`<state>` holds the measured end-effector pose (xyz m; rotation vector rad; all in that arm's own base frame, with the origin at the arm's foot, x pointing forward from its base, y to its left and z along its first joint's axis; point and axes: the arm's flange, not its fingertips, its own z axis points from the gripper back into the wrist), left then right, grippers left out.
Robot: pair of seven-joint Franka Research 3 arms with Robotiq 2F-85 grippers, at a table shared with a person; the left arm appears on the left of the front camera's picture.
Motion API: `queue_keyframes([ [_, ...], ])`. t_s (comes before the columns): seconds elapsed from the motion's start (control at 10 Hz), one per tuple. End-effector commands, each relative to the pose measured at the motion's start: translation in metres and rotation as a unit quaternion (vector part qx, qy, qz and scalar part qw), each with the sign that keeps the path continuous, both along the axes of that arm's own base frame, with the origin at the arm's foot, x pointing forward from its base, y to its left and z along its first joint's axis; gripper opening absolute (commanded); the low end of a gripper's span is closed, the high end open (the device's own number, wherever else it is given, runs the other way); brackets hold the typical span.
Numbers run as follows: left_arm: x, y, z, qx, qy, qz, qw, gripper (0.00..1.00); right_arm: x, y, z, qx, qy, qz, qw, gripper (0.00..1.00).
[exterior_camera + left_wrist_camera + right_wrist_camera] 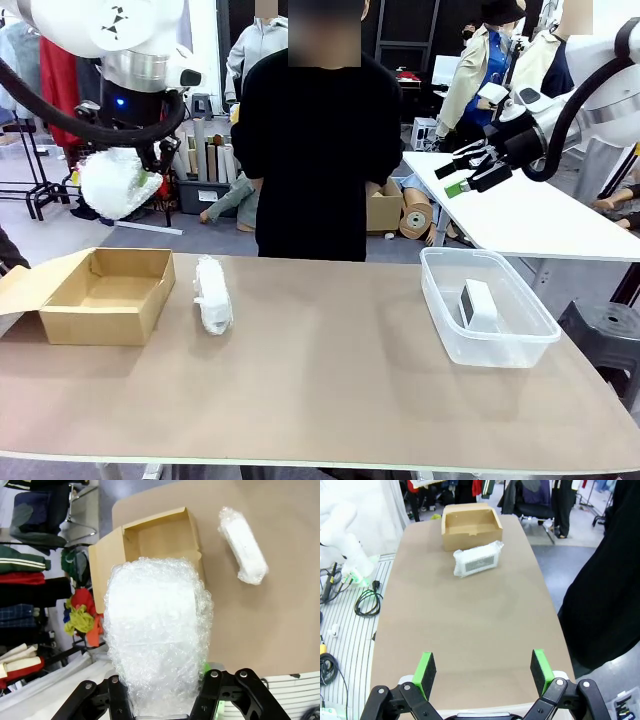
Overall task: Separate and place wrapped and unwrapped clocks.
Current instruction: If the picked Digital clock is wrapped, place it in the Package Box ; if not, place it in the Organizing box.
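My left gripper [145,180] hangs high over the table's left end, shut on the fat wrapped clock [112,183], a lumpy white bubble-wrap bundle [155,635] held between the fingers [212,700]. Below it stands the open cardboard box [105,295] [160,537]. The slimmer wrapped clock [212,293] [243,545] [476,560] lies on the table just right of the box. The bare white clock [477,303] lies inside the clear plastic tub [520,345] at the right. My right gripper [470,175] [482,672] is open and empty, raised above the tub's far side.
A person in black [310,150] stands at the table's far edge, hands out of sight. The brown tabletop [330,390] is bare between the slimmer wrapped clock and tub. A white side table [530,215] stands behind the tub; cables [367,602] lie on the floor.
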<state>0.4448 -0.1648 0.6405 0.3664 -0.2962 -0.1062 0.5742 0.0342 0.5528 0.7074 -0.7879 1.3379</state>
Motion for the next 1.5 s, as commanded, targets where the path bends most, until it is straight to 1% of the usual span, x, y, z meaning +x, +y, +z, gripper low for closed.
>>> queue_keyframes([
  [0.0, 0.001, 0.005, 0.005, 0.014, 0.001, -0.007, 1.0, 0.0, 0.0, 0.0, 0.002, 0.0, -0.003, -0.001, 1.0, 1.0],
  [0.1, 0.0, 0.0, 0.0, 0.0, 0.0, 0.0, 1.0, 0.0, 0.0, 0.0, 0.002, 0.0, -0.003, -0.001, 1.0, 1.0],
  [0.2, 0.007, 0.008, 0.001, -0.001, 0.025, -0.016, 1.0, 0.0, 0.0, 0.0, 0.002, 0.0, -0.003, -0.001, 1.0, 1.0],
  [0.3, 0.023, 0.021, -0.004, -0.008, 0.014, -0.001, 1.0, 0.0, 0.0, 0.0, 0.002, 0.0, -0.003, -0.001, 1.0, 1.0],
  [0.4, 0.029, 0.027, -0.006, -0.025, 0.007, 0.011, 1.0, 0.0, 0.0, 0.0, 0.002, 0.0, -0.003, -0.001, 1.0, 1.0],
  [0.5, 0.037, 0.035, -0.009, -0.042, -0.021, 0.033, 0.998, 0.0, 0.0, 0.0, 0.002, 0.0, -0.003, -0.001, 1.0, 1.0],
  [0.6, 0.045, 0.042, -0.013, -0.055, -0.016, 0.038, 0.998, 0.0, 0.0, 0.0, 0.002, 0.0, -0.003, -0.001, 1.0, 1.0],
  [0.8, 0.07, 0.065, -0.025, -0.078, 0.008, 0.057, 0.995, 0.0, 0.0, 0.0, 0.002, 0.0, -0.003, -0.001, 1.0, 1.0],
  [1.0, 0.105, 0.099, -0.044, -0.096, 0.037, 0.081, 0.991, 0.0, 0.0, 0.0, 0.002, 0.0, -0.003, -0.001, 1.0, 1.0],
  [1.1, 0.116, 0.111, -0.056, -0.109, 0.036, 0.06, 0.992, 0.0, 0.0, 0.0, 0.002, 0.0, -0.003, -0.001, 1.0, 1.0],
  [1.2, 0.127, 0.124, -0.07, -0.116, 0.045, 0.063, 0.99, 0.0, 0.0, 0.0, 0.002, 0.0, -0.003, -0.001, 1.0, 1.0],
  [1.4, 0.145, 0.144, -0.1, -0.132, 0.076, 0.075, 0.986, 0.0, 0.0, 0.0, 0.002, 0.0, -0.003, -0.001, 1.0, 1.0],
])
